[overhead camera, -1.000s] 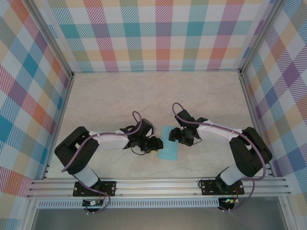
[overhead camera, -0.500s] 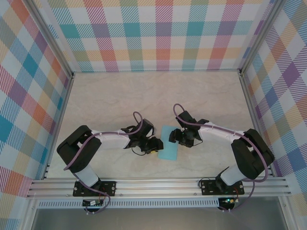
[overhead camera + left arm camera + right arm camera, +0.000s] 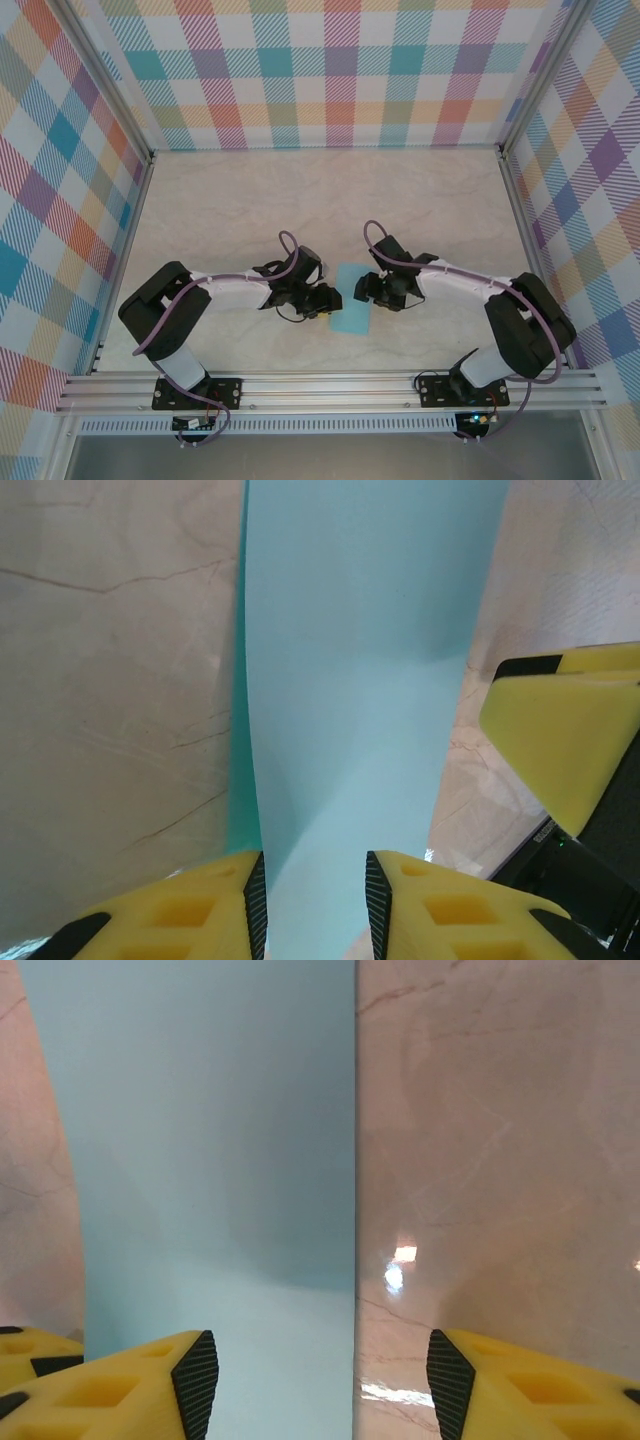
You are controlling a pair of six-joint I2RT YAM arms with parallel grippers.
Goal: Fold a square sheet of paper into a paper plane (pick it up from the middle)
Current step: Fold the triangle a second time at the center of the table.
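1. I see the square sheet of paper (image 3: pixel 352 308) lying on the desk (image 3: pixel 250 200) as a tall rectangle, toward 6 o'clock.
2. The left gripper (image 3: pixel 328 298) meets its 9 o'clock edge, jaws narrowly parted over the paper, clamping nothing.
3. The right gripper (image 3: pixel 366 288) straddles its 3 o'clock edge, jaws wide, empty.
4. I have bare desk from 10 to 2 o'clock.

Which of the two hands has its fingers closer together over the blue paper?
The left hand: its fingers leave a narrow gap over the blue paper, while the right hand has its fingers much wider, straddling the paper's edge.
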